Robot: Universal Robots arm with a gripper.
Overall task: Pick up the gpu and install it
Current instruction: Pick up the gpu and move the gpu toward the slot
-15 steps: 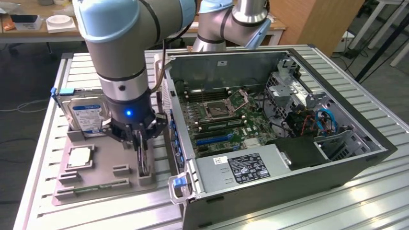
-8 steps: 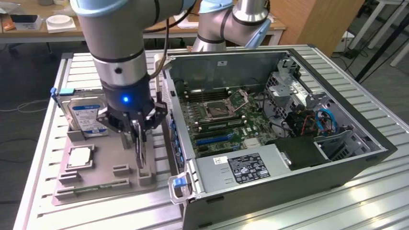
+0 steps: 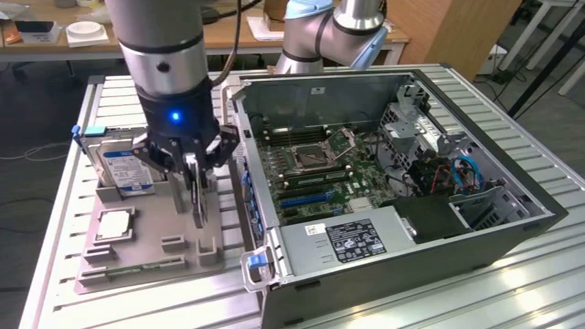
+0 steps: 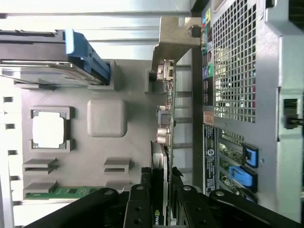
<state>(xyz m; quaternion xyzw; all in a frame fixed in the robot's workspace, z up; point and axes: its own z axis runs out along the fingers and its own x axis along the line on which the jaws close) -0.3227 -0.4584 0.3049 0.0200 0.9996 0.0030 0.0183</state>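
Grey moulded plastic forms the holder tray (image 3: 155,229) (image 4: 107,118) that sits on the slatted tabletop (image 3: 512,291) just beside the open computer case (image 3: 412,267) (image 4: 242,71). The gpu (image 3: 197,205) (image 4: 165,142) hangs on edge above the tray's slot nearest the case and parallel to its near wall. The gripper (image 3: 194,184) (image 4: 160,190) hangs straight over it. Its jaws are partly closed astride the card's upper edge and appear to press both faces. The card has left its slot.

The grip seems to sit toward one end of the card, away from the metal bracket. The heavy bracket end could therefore sag or swing, and the card could twist between the pads.

Room is tight on the case side, where the card's bracket lies very near the case's rear panel, so any drift towards the case could catch it on the rim. Away from the case there is more room. The hard drive (image 3: 123,170) (image 4: 47,66) stands well apart from the card on the tray's far side from the case, and the memory stick (image 3: 119,272) (image 4: 66,192) lies flat and low.
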